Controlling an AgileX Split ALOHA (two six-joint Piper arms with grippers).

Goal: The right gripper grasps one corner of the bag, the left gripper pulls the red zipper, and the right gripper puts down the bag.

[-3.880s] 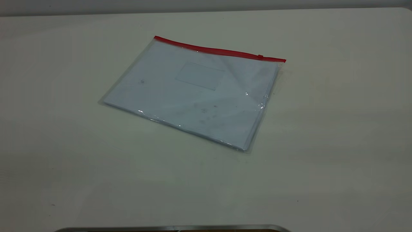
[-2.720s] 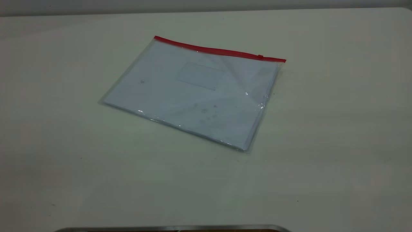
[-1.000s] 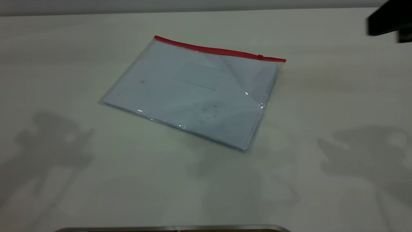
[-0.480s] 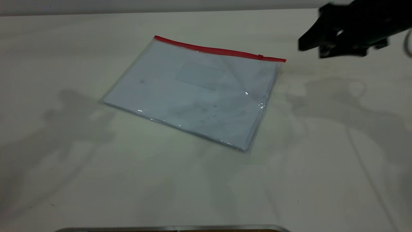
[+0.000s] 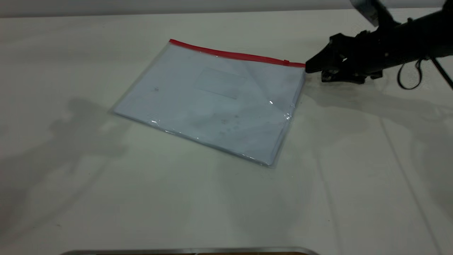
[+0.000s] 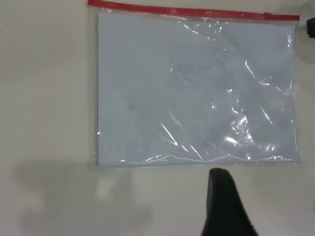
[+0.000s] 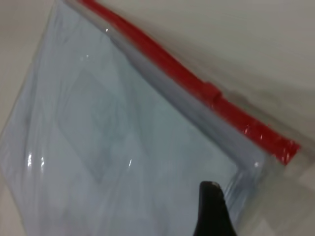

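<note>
A: While the right hand (image 5: 313, 67) sits at the bag's (image 5: 212, 102) zipper-end corner (image 7: 275, 152), note the approach. Low, tip at the corner, just past the slider (image 5: 286, 62). Bag flat on the surface (image 5: 177, 198), zipper (image 5: 230, 54) on the edge far from the exterior camera.

B: Is that hand open or closed?

A: Open. The exterior view shows a dark wedge at the corner; the right wrist view shows one finger (image 7: 212, 211) over the clear plastic. No plastic is pinched between fingers.

B: How to do the grasp well, then?

A: My judgement: bite only the corner, beyond the slider, so the slider's travel toward the other end stays free. Take both layers plus the red strip's end; clear film alone would likely slip. One finger must get under a flat bag, so slide in low along the surface rather than press down.

B: And the left hand?

A: One finger (image 6: 224, 206) seen in the left wrist view, above the surface just off the bag's plain edge, opposite the zipper. Open. It touches nothing.

B: Risks?

A: Pushing the bag away from the corner instead of catching it. Clamping the slider itself would block the pull.
</note>
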